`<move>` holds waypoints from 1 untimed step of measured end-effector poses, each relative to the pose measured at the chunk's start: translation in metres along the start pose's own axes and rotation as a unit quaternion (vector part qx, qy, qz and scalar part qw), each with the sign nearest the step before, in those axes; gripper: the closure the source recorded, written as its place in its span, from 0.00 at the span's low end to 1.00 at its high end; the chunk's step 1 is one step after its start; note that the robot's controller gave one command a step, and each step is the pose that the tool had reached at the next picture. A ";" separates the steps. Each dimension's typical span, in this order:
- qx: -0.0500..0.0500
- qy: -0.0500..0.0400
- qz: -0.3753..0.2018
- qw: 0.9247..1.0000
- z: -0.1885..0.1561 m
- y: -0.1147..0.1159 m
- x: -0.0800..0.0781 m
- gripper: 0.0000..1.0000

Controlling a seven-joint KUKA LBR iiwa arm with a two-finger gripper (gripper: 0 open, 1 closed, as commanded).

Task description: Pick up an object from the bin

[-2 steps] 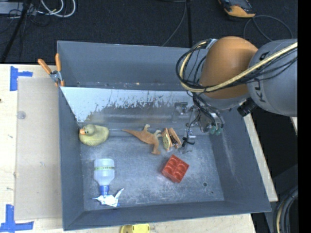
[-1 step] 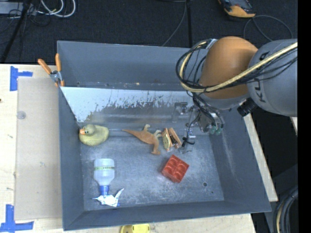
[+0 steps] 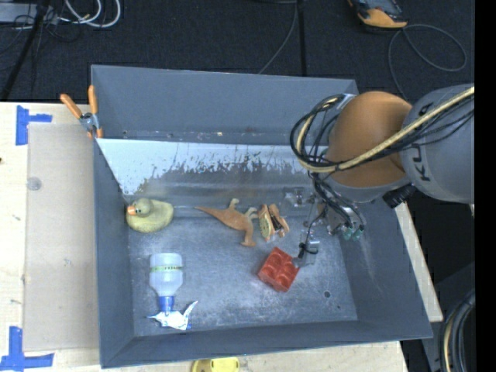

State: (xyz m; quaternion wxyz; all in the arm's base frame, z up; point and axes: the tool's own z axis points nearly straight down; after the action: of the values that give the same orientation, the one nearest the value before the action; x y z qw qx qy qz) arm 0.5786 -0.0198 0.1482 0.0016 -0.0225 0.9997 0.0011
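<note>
My gripper hangs low in the right part of the bin, under the arm's orange cover. Just below and left of it lies a red studded block, close to the gripper's tip. A small striped brown and tan toy lies to the gripper's left. Beyond that toy an orange dinosaur figure stretches toward the bin's middle.
A yellow rubber duck sits by the left wall, about midway between back and front. A small clear bottle with a pale green band lies front left, with its white and blue spray head below. The arm and its cables cover the bin's right side.
</note>
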 end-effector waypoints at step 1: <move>0.001 0.003 0.008 1.000 0.041 -0.006 0.051 0.00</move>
State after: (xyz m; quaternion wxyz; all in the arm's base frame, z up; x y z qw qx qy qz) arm 0.5280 -0.0278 0.1070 -0.0011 -0.0149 0.9999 -0.0001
